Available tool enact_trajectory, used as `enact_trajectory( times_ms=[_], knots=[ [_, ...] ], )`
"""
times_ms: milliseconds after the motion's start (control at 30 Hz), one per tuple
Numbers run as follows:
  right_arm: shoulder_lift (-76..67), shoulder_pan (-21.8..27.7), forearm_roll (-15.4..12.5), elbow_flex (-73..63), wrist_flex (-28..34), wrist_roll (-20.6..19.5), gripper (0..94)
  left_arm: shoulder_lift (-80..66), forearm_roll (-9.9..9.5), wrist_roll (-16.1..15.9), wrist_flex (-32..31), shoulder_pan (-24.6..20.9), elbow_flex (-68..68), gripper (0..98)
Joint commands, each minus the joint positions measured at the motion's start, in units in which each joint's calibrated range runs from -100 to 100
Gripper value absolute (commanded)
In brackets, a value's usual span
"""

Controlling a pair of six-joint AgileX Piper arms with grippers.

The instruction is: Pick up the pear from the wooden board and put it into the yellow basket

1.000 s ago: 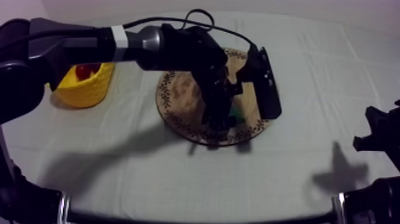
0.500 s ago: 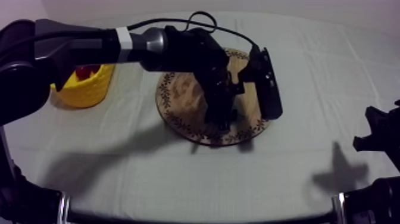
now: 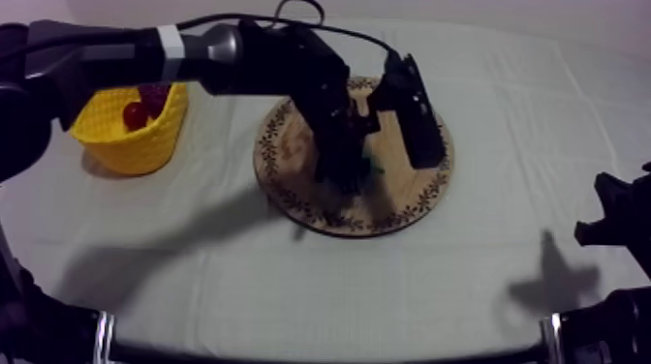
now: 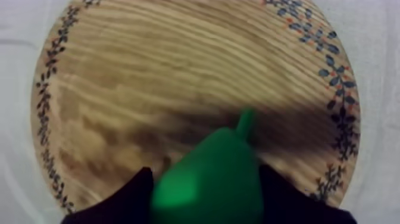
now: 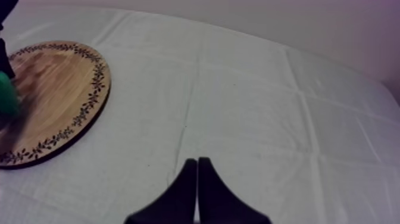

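- My left arm (image 3: 116,53) comes in from the upper left of the top view and reaches over the wooden board (image 3: 402,198), which lies near the middle of that frame, a little toward its top
- My left pincer (image 4: 205,174) is pinching the pear (image 4: 208,190): my black fingers (image 4: 134,196) lie one against each side of its green body, and its stem points away from me across the wood grain
- The pear is over the board, inside the patterned rim; I cannot tell whether its underside rests on the wood or hangs just clear of it
- In the right wrist view the pear (image 5: 6,95) shows as a patch of green over the board (image 5: 65,89), with a dark smear of shadow on the wood beside it
- The yellow basket (image 3: 136,145) stands at the upper left of the top view, well apart from the board and under my left arm
- A small red fruit (image 3: 134,114) lies inside the basket, with something darker next to it that I cannot make out
- My right pincer (image 5: 197,162) is pressed together into a narrow wedge with nothing in it, over the bare cloth of the bench (image 3: 291,281) and well apart from the board
- My right arm (image 3: 620,223) sits low at the right edge of the top view, its shadow on the cloth just beside it
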Motion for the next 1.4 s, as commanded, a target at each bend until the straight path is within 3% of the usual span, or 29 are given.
enact_trajectory(
  times_ms=[0, 200, 567, 733, 933, 1367],
  knots=[
    [-0.05, 0.0, 0.02, 0.05, -0.03, 0.02, 0.5, -2.42, 0.05, 0.16, 1.25, -0.62, 0.47, 52.9],
    [-0.05, 0.0, 0.02, 0.05, -0.03, 0.02, 0.5, -11.35, 0.02, 0.42, 6.28, -3.42, 4.48, 53.2],
    [-0.05, 0.0, 0.02, 0.05, -0.03, 0.02, 0.5, -33.45, -0.71, -2.07, 13.18, -11.9, 20.3, 54.5],
    [-0.05, 0.0, 0.02, 0.05, -0.03, 0.02, 0.5, -38.96, -2.46, -1.48, 15.05, -15.7, 22.91, 55.4],
    [-0.05, 0.0, 0.02, 0.05, -0.03, 0.02, 0.5, -39.98, -4.49, 0.62, 15.02, -20.07, 22.55, 56.0],
    [-0.05, 0.02, 0.02, 0.05, -0.03, 0.0, 0.5, -32.52, -5.82, 2.34, 11.03, -29.22, 19.69, 52.6]
  ],
)
